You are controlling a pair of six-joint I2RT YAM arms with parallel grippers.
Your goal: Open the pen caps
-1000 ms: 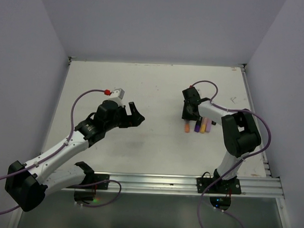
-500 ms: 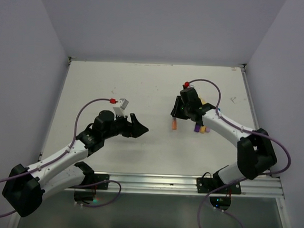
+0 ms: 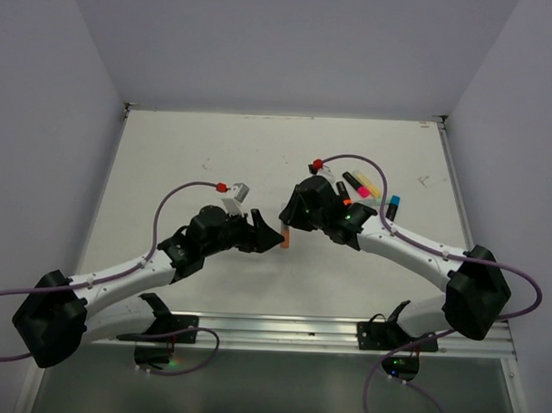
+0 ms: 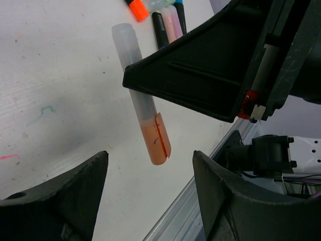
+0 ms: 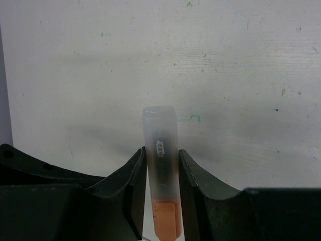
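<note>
Where the two arms lean in from the metal rail (image 3: 281, 330) at the near edge, they meet over the middle of the white surface (image 3: 196, 149). From above, the left hand (image 3: 271, 235) and the right hand (image 3: 292, 214) are almost nose to nose, with only a sliver of orange between them.

The left wrist view shows what the overhead view blurs. The left hand is released, its two fingers (image 4: 65, 196) standing apart on either side of the orange cap (image 4: 157, 143) without touching it. That cap sits on the end of a pen (image 4: 133, 60) whose frosted barrel slants away, crossed midway by a black finger of the right hand.

From the right wrist the grip is clear: the right hand is clenched on the frosted barrel. The pale end pokes out past the fingertips and the orange part lies back between them. Only this view shows a small grey printed mark on the barrel, too small to read. The left wrist view shows instead a thin dark line down the orange cap.

Faint scribbles (image 4: 42, 113) of teal and pink ink mark the surface, none forming letters. Farther off, beyond the right hand, a cluster of other pens (image 3: 363, 185) lies on the surface, with yellow, pink and blue ends.
</note>
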